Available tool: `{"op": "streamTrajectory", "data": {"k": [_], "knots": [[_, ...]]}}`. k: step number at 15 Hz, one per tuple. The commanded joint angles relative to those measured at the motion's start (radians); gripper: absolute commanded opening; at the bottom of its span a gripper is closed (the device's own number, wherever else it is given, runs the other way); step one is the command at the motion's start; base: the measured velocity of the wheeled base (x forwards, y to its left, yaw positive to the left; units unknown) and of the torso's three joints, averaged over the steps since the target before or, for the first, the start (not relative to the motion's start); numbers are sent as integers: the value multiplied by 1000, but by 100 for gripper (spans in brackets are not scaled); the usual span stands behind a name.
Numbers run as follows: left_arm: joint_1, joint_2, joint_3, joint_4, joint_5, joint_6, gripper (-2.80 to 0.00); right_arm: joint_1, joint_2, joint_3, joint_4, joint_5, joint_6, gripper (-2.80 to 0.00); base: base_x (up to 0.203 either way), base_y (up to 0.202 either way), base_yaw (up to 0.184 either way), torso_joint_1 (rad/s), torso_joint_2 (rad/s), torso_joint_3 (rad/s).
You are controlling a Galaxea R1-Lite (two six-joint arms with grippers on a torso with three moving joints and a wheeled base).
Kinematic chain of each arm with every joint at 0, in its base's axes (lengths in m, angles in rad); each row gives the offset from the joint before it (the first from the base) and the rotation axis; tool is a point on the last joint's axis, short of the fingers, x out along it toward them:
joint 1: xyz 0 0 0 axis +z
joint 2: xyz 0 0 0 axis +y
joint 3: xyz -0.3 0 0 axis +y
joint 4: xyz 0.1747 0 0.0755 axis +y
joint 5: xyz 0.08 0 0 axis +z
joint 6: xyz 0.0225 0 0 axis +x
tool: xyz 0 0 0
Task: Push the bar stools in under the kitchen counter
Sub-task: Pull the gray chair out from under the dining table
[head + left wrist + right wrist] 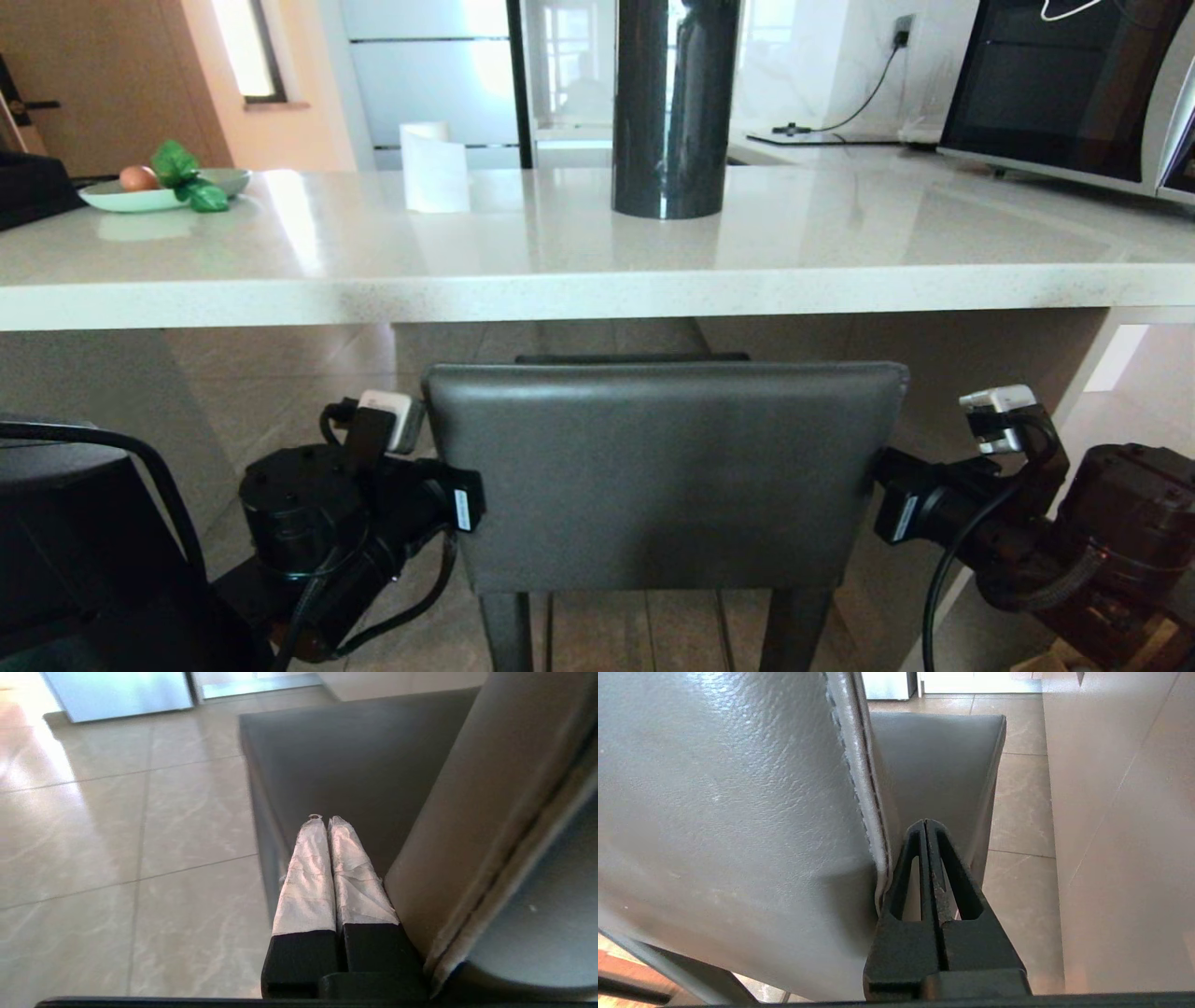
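Observation:
A dark grey leather bar stool with a rectangular back (667, 476) stands right in front of me, its back just below the front edge of the white kitchen counter (560, 280). My left arm (308, 504) reaches to the back's left edge and my right arm (943, 509) to its right edge. In the left wrist view my left gripper (325, 819) is shut and holds nothing. It lies along the back's side (467, 835), above the seat (350, 765). My right gripper (925, 822) is also shut on nothing, pressed beside the back's stitched edge (859, 788).
On the counter stand a plate with fruit and leaves (159, 191), a white paper roll (434, 168), a dark round column (672, 107) and a microwave (1064, 84). A white panel (1125, 835) rises close to the stool's right side. Tiled floor (117, 858) lies to its left.

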Motion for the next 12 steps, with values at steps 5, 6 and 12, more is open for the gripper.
{"op": "streamTrajectory", "data": {"k": [5,6,12], "knots": [[-19,-29,18,-12,-10,4,-280,12,-5,-5,-11,0,7,-280,0,0,0,0,0,0],[-26,-35,32,-12,-10,4,-280,6,-5,-5,-11,-1,8,-280,0,0,0,0,0,0],[-55,-41,36,-12,29,7,-280,4,-8,-4,-11,-8,5,-280,-101,0,-1,1,3,2]]}}
